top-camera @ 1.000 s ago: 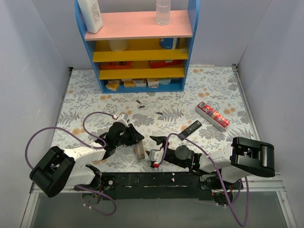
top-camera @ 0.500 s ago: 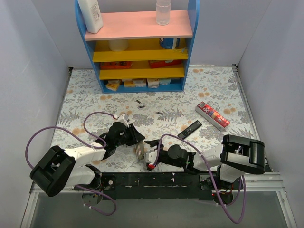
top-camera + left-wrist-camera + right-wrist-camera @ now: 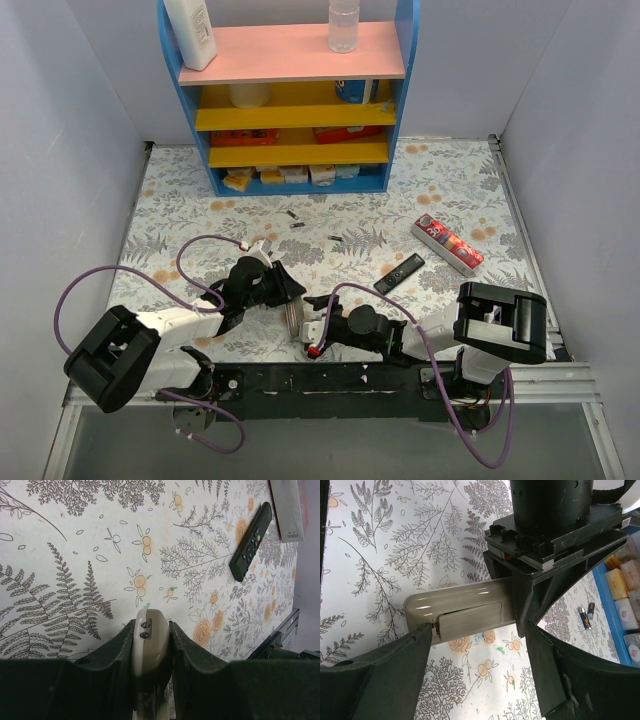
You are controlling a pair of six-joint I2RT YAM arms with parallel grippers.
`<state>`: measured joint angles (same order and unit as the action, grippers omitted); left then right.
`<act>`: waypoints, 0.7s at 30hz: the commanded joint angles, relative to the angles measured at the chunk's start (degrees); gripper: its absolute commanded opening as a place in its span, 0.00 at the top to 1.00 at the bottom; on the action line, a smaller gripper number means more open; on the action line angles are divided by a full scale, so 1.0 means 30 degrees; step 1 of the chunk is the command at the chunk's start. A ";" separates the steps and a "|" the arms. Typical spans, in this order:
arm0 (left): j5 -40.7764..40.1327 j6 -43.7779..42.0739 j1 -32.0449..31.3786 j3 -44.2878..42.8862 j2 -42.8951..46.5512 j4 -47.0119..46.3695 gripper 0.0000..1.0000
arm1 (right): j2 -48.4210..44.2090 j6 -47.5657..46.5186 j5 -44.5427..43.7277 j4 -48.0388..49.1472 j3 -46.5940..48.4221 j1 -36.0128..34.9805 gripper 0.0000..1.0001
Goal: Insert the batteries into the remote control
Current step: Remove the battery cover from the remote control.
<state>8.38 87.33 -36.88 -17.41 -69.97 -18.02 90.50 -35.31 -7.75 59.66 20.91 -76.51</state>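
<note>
The remote control [image 3: 293,318] is held on edge, its plain grey-beige back [image 3: 465,611] with the battery cover towards my right wrist camera. My left gripper [image 3: 281,291] is shut on its upper end [image 3: 149,639]. My right gripper [image 3: 317,328] is open, its fingers spread beside the remote's lower end; one fingertip [image 3: 422,636] touches the cover's edge, the other is apart. The cover looks slightly lifted at one end. Three batteries [image 3: 296,225] lie loose on the table farther back; two show in the right wrist view [image 3: 583,616].
A slim black remote [image 3: 399,272] [image 3: 251,541] lies right of centre. A red and white box [image 3: 449,244] lies beyond it. A blue shelf unit [image 3: 300,150] stands at the back. Purple cables loop by the left arm.
My right arm has lowered and turned slightly, bringing its gripper down beside the lower end of the remote. The left gripper and the remote have stayed put.
</note>
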 commanded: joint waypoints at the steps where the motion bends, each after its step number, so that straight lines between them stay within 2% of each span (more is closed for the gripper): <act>1: 0.0721 0.0041 -0.0039 -0.0086 -0.0024 -0.0409 1.00 | 0.0477 -0.0358 -0.0785 0.0797 0.0707 -0.0043 0.18; 13: 0.0957 -0.0427 -0.0098 0.0002 -0.0464 -0.0087 1.00 | 0.0274 -0.1296 -0.2749 0.2701 0.0590 0.0220 0.19; 21: -0.0098 -0.1101 -0.0244 -0.0115 -0.0259 0.0995 1.00 | -0.0458 -0.1413 -0.2896 0.2147 0.0707 0.0659 0.20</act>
<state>7.40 86.32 -36.67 -17.41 -71.07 -19.29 91.59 -37.63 -11.35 60.53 21.19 -76.44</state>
